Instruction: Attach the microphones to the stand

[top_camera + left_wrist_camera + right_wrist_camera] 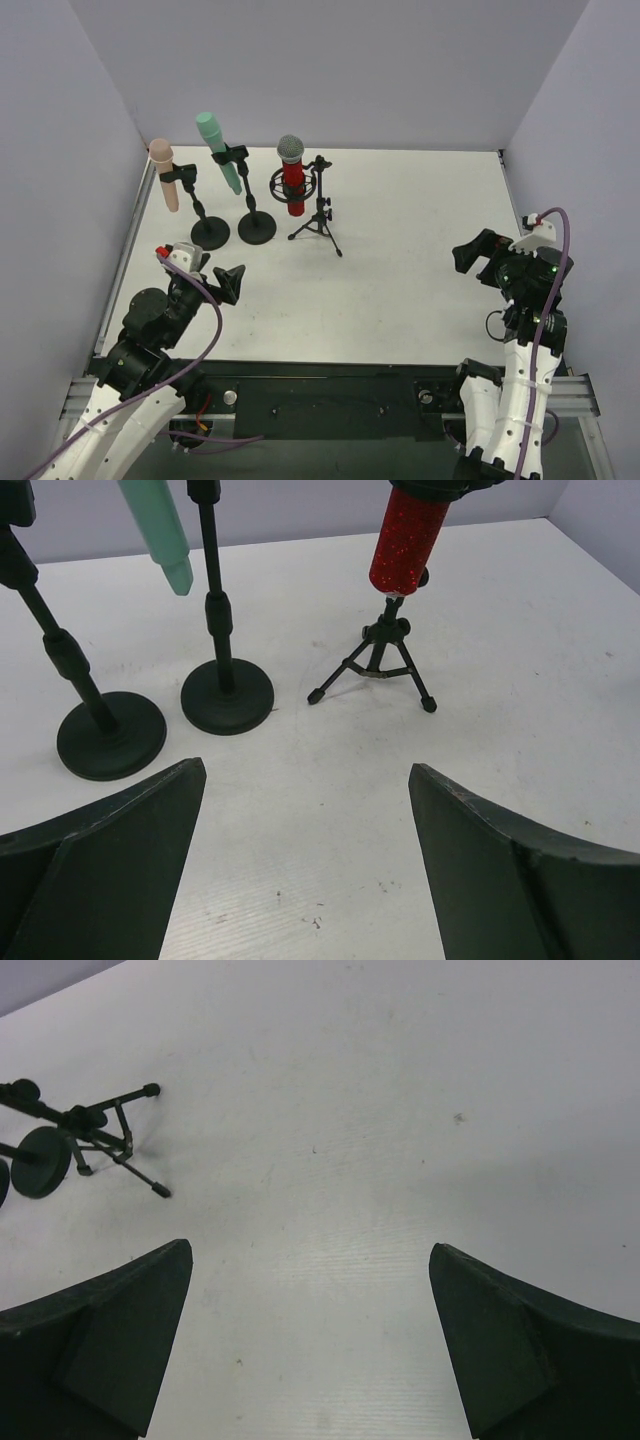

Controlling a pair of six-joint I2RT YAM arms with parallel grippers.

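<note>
Top external: pink mic (163, 172), green mic (220, 150), red mic (293, 180) sit near-upright in stands (257, 228) twd tabletop's (400, 260) far-left corner, nearer my left pincer (212, 272) than right pincer (482, 262), both released, empty.

A white tabletop (400, 260) stands boxed in by plain pale walls (330, 70) on three sides, with a metal rail (78, 398) along its near edge.

No text, label, brand, number or sign can be read in any view. The pink microphone (160, 152), the green microphone (212, 135) and the red microphone (296, 205), upper left of the top view, show no legible marking.
</note>
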